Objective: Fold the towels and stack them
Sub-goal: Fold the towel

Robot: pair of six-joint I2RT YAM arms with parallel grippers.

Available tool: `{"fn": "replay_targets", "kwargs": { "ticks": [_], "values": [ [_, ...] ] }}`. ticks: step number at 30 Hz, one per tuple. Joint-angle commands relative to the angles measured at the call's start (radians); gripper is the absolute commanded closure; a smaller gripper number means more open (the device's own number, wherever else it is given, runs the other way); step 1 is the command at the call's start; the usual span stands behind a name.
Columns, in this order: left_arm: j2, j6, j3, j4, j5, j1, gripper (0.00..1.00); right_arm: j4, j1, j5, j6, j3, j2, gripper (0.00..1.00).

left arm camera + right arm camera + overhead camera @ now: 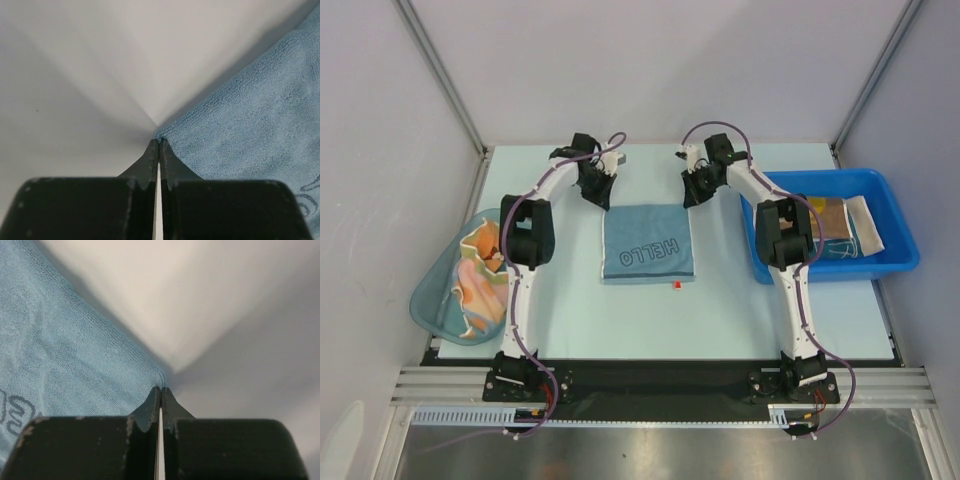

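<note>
The teal-blue "HELLO" towel [648, 243] lies flat in the middle of the table. My left gripper [604, 204] is at its far left corner and my right gripper [689, 203] at its far right corner. The left wrist view shows the left gripper [159, 142] shut, with the towel [250, 125] corner pinched at the tips. The right wrist view has the right gripper [161, 389] shut on the other corner of the towel [65, 350]. Orange towels [480, 283] lie crumpled in the teal tub. A brown towel [828, 220] and a white towel [868, 226] lie in the blue bin.
The translucent teal tub [428, 295] sits at the table's left edge, beside the left arm. The blue plastic bin [895, 262] stands at the right, close to the right arm's elbow. A small red object [676, 286] lies just in front of the towel.
</note>
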Motion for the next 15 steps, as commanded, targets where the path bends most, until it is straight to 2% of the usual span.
{"fn": "replay_targets", "kwargs": {
  "ticks": [1,3,7,11,15],
  "values": [
    [-0.071,-0.029,-0.005,0.121,-0.02,0.017,1.0,0.159,-0.002,-0.002,0.02,-0.072,-0.079,1.0],
    [-0.097,-0.04,-0.055,0.172,-0.028,0.023,1.0,0.236,0.0,0.001,0.032,-0.098,-0.097,1.0],
    [-0.068,-0.042,0.034,0.097,-0.089,0.024,0.99,0.15,0.0,0.036,0.045,-0.009,-0.065,1.0],
    [-0.184,-0.048,-0.129,0.238,-0.144,0.03,1.0,0.274,-0.002,0.056,0.045,-0.133,-0.142,1.0],
    [-0.206,-0.042,-0.121,0.246,-0.121,0.04,1.0,0.291,-0.016,0.065,0.054,-0.136,-0.14,1.0]
  ]
}}
